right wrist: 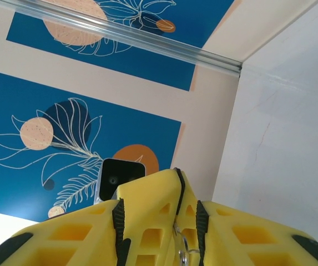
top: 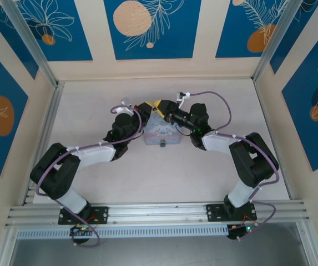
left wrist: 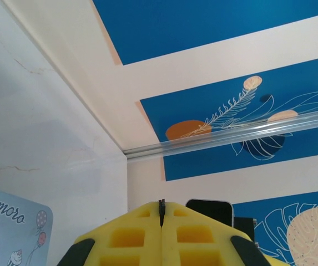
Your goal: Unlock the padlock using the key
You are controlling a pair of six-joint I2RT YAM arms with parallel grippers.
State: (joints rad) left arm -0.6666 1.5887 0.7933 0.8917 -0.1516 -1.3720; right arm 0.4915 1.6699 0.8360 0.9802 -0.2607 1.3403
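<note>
Beyond the far edge of the tin box (top: 161, 133), a pale blue cartoon-printed rectangle lying flat on the marbled white desk (top: 203, 177), the left gripper (top: 147, 106) and the right gripper (top: 160, 105) meet tip to tip. At the box's near edge sits the padlock (top: 162, 145), a tiny dark metal lump, too small to show its shackle.

In the left wrist view the left gripper's blocky yellow fingers (left wrist: 125, 238), moulded with square pockets, are pressed flat together. A thin dark sliver at the top of their seam cannot be identified. A rounded corner of the box is cut off at lower left.

In the right wrist view the right gripper's yellow fingers (right wrist: 147, 233), edged with black strips, are part open around the key (right wrist: 182, 246). It is a thin silvery piece, mostly hidden in the narrow slot and cut off by the bottom edge.
</note>
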